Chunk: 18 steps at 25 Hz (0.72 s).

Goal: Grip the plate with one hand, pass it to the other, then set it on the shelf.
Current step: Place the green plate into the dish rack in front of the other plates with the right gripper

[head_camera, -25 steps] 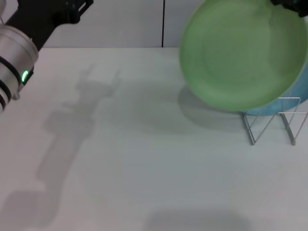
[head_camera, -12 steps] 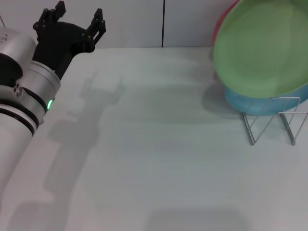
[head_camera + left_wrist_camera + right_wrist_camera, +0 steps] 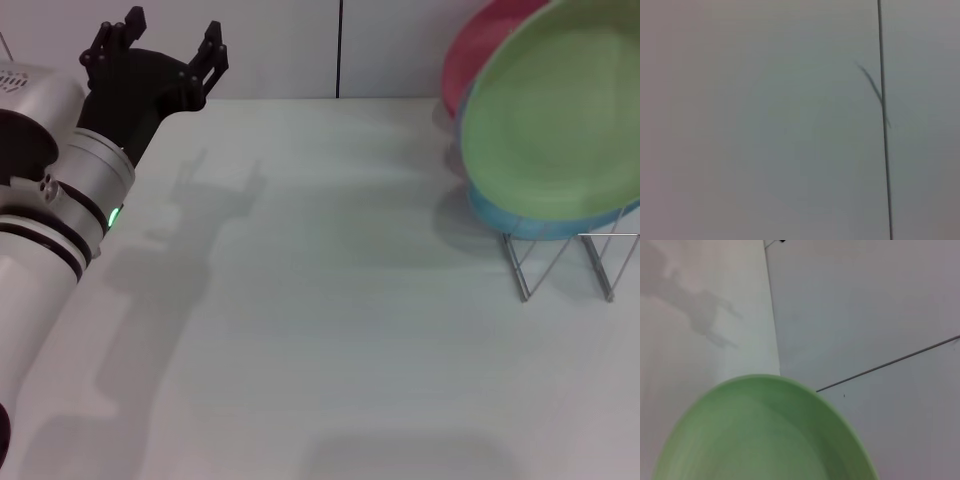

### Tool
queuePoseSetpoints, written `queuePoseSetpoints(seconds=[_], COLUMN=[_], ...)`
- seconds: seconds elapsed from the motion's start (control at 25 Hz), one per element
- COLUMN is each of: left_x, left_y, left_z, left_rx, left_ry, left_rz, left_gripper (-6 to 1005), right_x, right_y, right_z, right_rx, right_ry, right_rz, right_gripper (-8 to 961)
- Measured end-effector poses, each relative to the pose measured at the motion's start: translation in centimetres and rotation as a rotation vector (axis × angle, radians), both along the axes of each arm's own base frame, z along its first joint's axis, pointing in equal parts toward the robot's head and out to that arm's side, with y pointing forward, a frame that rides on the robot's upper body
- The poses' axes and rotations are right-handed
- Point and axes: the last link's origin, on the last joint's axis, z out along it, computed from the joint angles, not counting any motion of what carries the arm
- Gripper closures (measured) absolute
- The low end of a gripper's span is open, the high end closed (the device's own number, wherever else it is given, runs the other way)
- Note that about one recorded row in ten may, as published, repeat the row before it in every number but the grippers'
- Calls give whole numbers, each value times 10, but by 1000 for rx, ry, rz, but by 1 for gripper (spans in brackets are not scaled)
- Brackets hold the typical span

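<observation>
The left gripper (image 3: pixel 160 62) hangs with its black fingers (image 3: pixel 211 55) spread, nothing between them, over the white table (image 3: pixel 300 330) near the back wall (image 3: pixel 280 45). Well across from them, the light green plate (image 3: pixel 555 115) tilts on edge above the wire shelf (image 3: pixel 560 262), just in front of a blue plate (image 3: pixel 500 212) and a pink plate (image 3: pixel 480 50). The right gripper is out of sight; it probably holds the plate's hidden rim.
</observation>
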Motion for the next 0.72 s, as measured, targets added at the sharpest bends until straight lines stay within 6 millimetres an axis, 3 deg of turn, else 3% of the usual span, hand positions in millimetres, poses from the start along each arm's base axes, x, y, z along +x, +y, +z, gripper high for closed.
queuePoseSetpoints(seconds=[0.72], left_x=[3], left_y=[3], left_z=[-1], left_rx=[-8], left_ry=[3], left_rz=[-10], left_gripper=[206], right_x=[9], right_y=[-6], right_z=[-1], right_rx=[-19], right_ry=[-80], right_rz=[38], right_gripper=[918])
